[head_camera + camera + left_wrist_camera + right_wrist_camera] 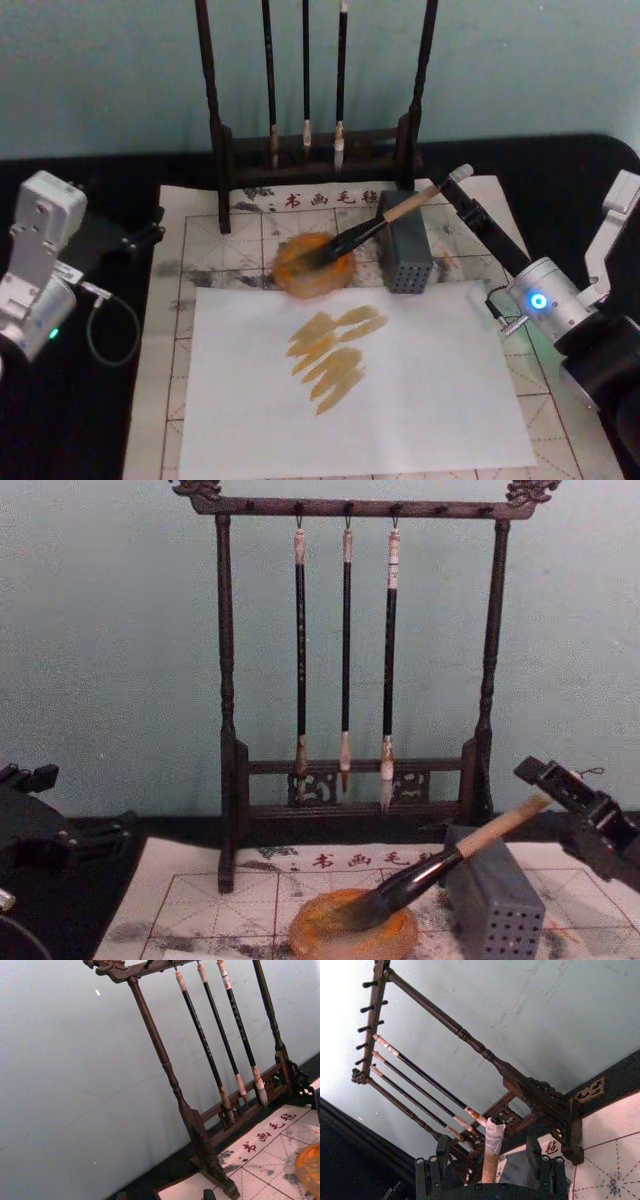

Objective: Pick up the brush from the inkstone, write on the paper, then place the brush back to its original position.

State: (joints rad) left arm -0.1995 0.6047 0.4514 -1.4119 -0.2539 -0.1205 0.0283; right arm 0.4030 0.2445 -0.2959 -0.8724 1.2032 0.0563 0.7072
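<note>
Head view: strokes (335, 345) mark the paper (430, 400), brush (370, 232) rests on inkstone (298, 283), my right end effector (455, 182) stands wide about its top, so I judge grasping the brush is next; left arm (40, 262) parked.

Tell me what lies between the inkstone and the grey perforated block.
The brush bridges that gap: its dark tip rests in the inkstone, its handle leans on the grey block, with smudged grid paper beneath. Head and chest views show it.

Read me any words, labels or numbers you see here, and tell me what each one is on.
"书画毛毡": red characters along the far edge of the gridded mat, slightly blurred, so this is a best reading.
White sheet: yellow-brown brush strokes, no legible words.
Nothing else carries text.
</note>
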